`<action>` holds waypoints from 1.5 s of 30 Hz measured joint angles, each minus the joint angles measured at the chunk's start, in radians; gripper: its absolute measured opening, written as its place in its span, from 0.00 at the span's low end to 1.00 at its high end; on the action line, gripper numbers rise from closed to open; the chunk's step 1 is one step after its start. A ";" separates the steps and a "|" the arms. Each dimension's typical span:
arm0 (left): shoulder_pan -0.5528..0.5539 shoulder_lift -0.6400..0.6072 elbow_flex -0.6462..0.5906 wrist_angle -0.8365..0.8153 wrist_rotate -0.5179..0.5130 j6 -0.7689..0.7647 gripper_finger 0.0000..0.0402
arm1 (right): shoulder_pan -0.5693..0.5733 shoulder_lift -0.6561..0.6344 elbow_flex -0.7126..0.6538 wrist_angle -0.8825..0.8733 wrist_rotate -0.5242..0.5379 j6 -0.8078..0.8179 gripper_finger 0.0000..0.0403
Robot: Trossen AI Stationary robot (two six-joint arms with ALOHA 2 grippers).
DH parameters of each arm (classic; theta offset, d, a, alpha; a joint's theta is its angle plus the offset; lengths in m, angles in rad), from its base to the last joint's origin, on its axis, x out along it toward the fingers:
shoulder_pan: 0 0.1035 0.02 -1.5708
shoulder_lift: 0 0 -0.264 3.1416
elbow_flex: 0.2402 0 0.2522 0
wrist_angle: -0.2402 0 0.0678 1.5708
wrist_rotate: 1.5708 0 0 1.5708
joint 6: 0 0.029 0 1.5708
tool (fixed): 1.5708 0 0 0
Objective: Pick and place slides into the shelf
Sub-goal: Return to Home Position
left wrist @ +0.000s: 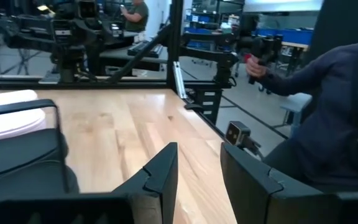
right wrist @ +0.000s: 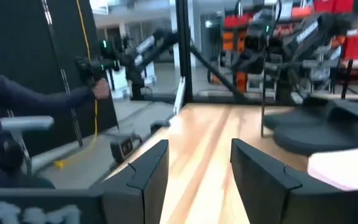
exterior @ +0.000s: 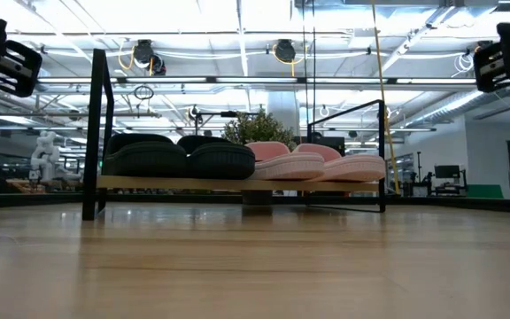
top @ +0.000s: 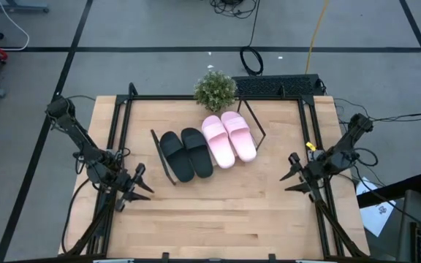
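The shelf (exterior: 237, 184) stands at the table's middle, a slanted wood board between black rod frames (top: 161, 157). All four slides rest sole-down on it, side by side: the black pair (top: 186, 153) toward the left, the pink pair (top: 229, 137) toward the right. My left gripper (top: 139, 183) hovers open near the table's left edge, apart from the shelf. My right gripper (top: 292, 174) hovers open near the right edge. In the left wrist view the open fingers (left wrist: 197, 180) hold nothing; the same goes for the right wrist view (right wrist: 197, 168).
A small potted plant (top: 215, 89) sits at the far edge behind the shelf. A black metal frame (top: 305, 124) borders the table. A person in a dark sleeve (left wrist: 328, 81) stands beyond the table's side. Bare wood (top: 218, 212) lies between the shelf and the near edge.
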 joint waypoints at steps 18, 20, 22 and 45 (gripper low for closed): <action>0.054 0.000 0.000 -0.004 -0.021 0.025 0.30 | -0.086 0.047 -0.058 0.027 -0.130 -0.030 0.41; 0.058 0.000 0.000 -0.009 -0.035 0.024 0.30 | -0.106 0.063 -0.059 0.027 -0.110 -0.032 0.41; 0.058 0.000 0.000 -0.011 -0.044 0.023 0.30 | -0.127 0.079 -0.059 0.030 -0.082 -0.031 0.41; 0.058 0.000 0.001 -0.017 -0.046 0.014 0.30 | -0.177 0.125 -0.060 0.042 -0.082 -0.084 0.41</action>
